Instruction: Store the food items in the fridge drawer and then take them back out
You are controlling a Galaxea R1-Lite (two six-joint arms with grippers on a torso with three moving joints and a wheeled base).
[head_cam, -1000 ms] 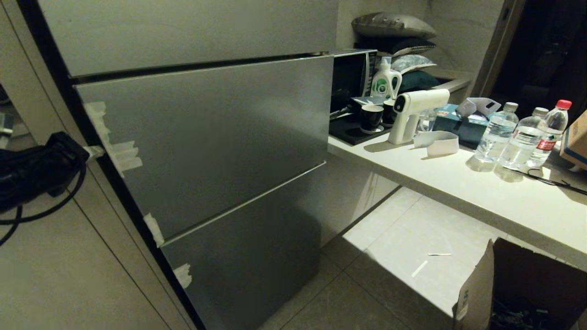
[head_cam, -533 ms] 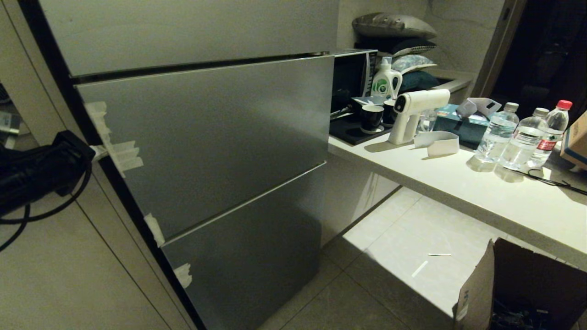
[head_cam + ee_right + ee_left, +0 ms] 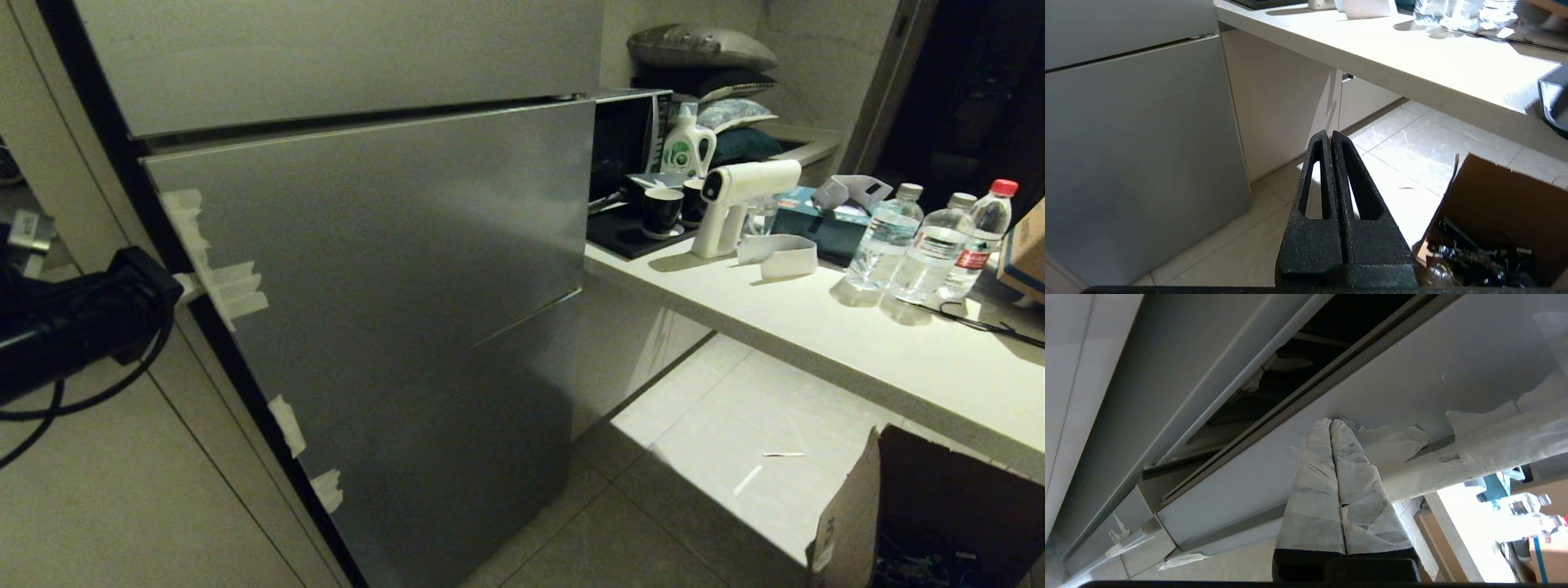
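Head view: brushed grey metal fridge door panel [image 3: 384, 269], flat w/ torn white tape scraps [image 3: 233, 286] on its left edge, stands slightly ajar; black left arm [image 3: 77, 322] sits at that edge. White counter [image 3: 816, 318] to the right holds 3 clear plastic bottles [image 3: 931, 245], a white spray gun [image 3: 735, 200], 2 dark cups [image 3: 661, 211]; brown cardboard box [image 3: 922, 506] on tile floor. Left wrist view: left gripper [image 3: 1331, 422], tape-wrapped fingers pressed together, tips against the panel's edge; dark gap behind, fridge drawer can't be made out. Right wrist view: black right gripper [image 3: 1329, 134] closed, empty, over the floor.
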